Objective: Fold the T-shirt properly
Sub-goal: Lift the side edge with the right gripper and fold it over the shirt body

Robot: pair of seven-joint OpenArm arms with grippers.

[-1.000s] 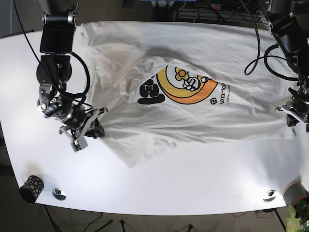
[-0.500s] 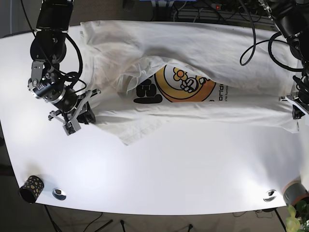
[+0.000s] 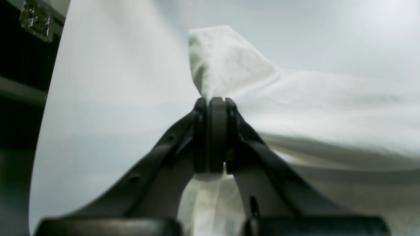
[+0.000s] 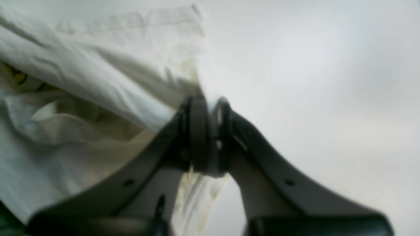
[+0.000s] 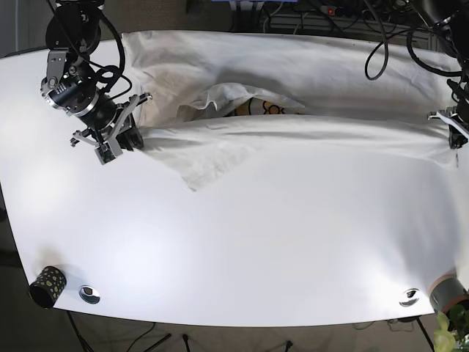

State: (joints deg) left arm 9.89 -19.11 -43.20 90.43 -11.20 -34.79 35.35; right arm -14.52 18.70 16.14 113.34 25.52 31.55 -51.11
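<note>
The T-shirt (image 5: pixel 293 125) is pinched at both ends by the left hand (image 3: pixel 211 137) and right hand (image 4: pixel 206 137), so its near edge can be folded over.

A white table (image 5: pixel 242 242) carries the T-shirt (image 5: pixel 293 95), spread between the two pincers. A small patterned cup (image 5: pixel 47 284) stands well below the right pincer (image 5: pixel 121 143), near the table's edge.

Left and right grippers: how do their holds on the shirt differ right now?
The left gripper pinches the shirt at a corner that sticks up past its jaws; the right gripper grips along an edge, with cloth bunched to one side. In the base view the left gripper sits at the table's right edge, partly cut off, while the right gripper is fully visible on the left. Both are shut on the shirt.
</note>
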